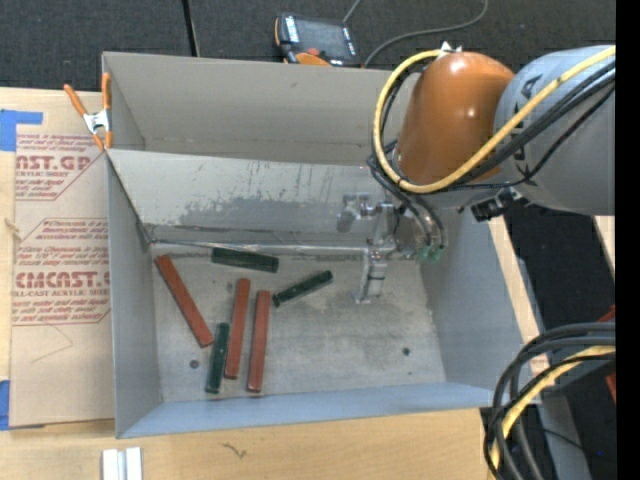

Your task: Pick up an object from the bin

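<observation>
My gripper (371,286) hangs low over the bin floor, right of the middle, with nothing seen in it. Nearest to it, just to its left, a short dark green stick (303,287) lies slanted on the floor, apart from the gripper. Further left, close to the back wall, rests another dark green stick (245,259), nearly level.
Toward the bin's left front lie three red-brown sticks, one slanted (183,299) and two side by side (238,326) (259,339), with a small dark green stick (217,357) beside them. The orange-domed arm reaches in from the right above the back wall.
</observation>
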